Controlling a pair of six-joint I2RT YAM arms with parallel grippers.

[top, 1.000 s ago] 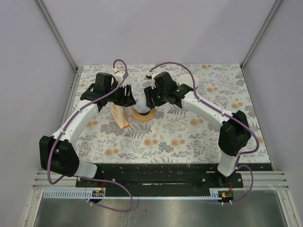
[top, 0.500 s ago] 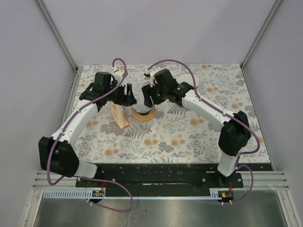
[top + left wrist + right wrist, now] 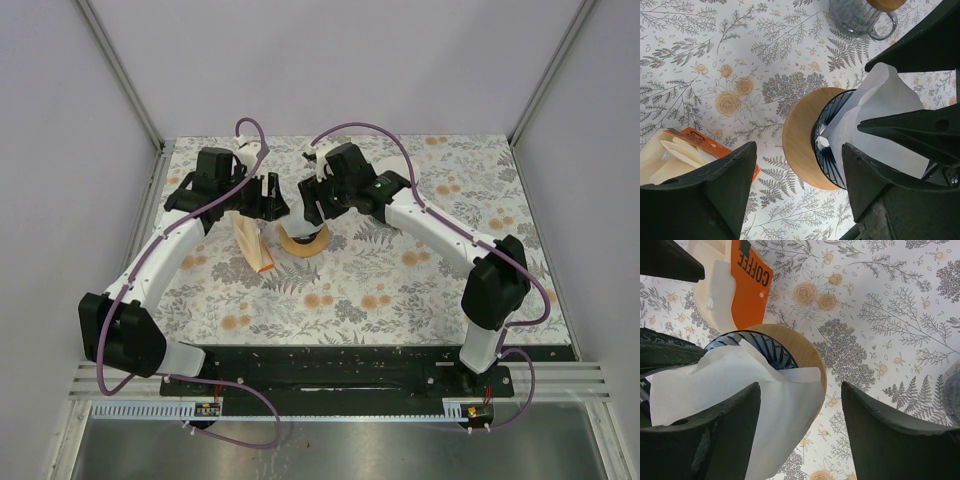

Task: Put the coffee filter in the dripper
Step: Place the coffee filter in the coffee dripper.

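The dripper [image 3: 801, 135] has a wooden ring and a blue ribbed inside [image 3: 761, 343], and it stands on the floral table. The white coffee filter [image 3: 742, 385] sits in its mouth, one edge draped over the rim, also [image 3: 883, 112]. My left gripper [image 3: 797, 200] hangs open just left of the dripper, nothing between its fingers. My right gripper [image 3: 800, 440] is open over the dripper's right side, and the filter lies loose against its left finger [image 3: 700, 440]. From above, the left gripper [image 3: 268, 197] and right gripper [image 3: 318, 203] flank the dripper [image 3: 303, 243].
An orange-and-cream pack of coffee filters [image 3: 254, 245] lies just left of the dripper, also [image 3: 747, 285]. A glass carafe [image 3: 856, 15] with a wooden lid stands behind the dripper. Grey walls enclose the table on three sides.
Both grippers have opened wider and drawn back a little from the dripper. The filter stays in the dripper.
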